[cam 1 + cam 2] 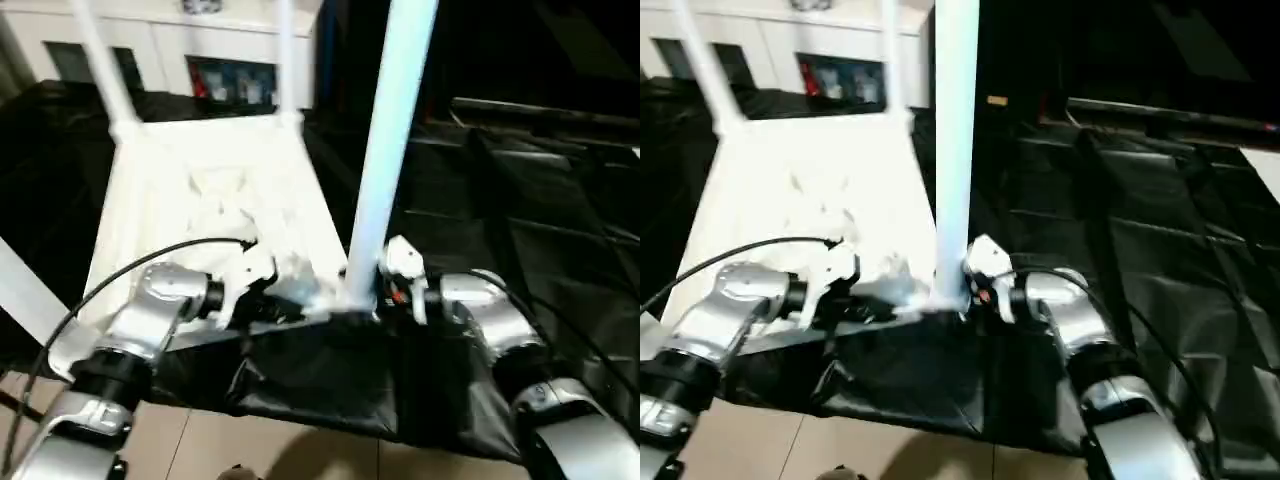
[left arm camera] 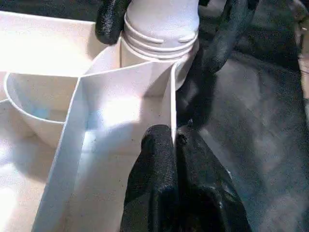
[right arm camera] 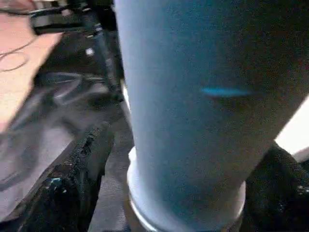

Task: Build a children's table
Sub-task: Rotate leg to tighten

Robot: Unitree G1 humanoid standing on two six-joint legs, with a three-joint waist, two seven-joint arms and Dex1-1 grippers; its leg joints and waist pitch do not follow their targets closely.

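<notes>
The white tabletop (image 1: 200,190) lies upside down on black cloth, ribs up. Two white legs (image 1: 100,60) (image 1: 285,60) stand upright in its far corner sockets. A third leg (image 1: 390,150) stands in the near right corner socket (image 2: 159,43). My right gripper (image 1: 365,300) is shut around this leg's base, one black finger (image 2: 111,21) on each side of it just above the socket. In the right wrist view the leg (image 3: 193,96) sits between the fingers (image 3: 82,179). My left gripper (image 2: 174,140) is shut on the thin rim wall of the tabletop right beside that socket.
A white cabinet (image 1: 180,40) with glass-fronted doors stands behind the tabletop. Black cloth (image 1: 500,200) covers the surface to the right, and its front edge hangs over a beige floor (image 1: 250,450). A slanted white bar (image 1: 25,290) crosses the left edge.
</notes>
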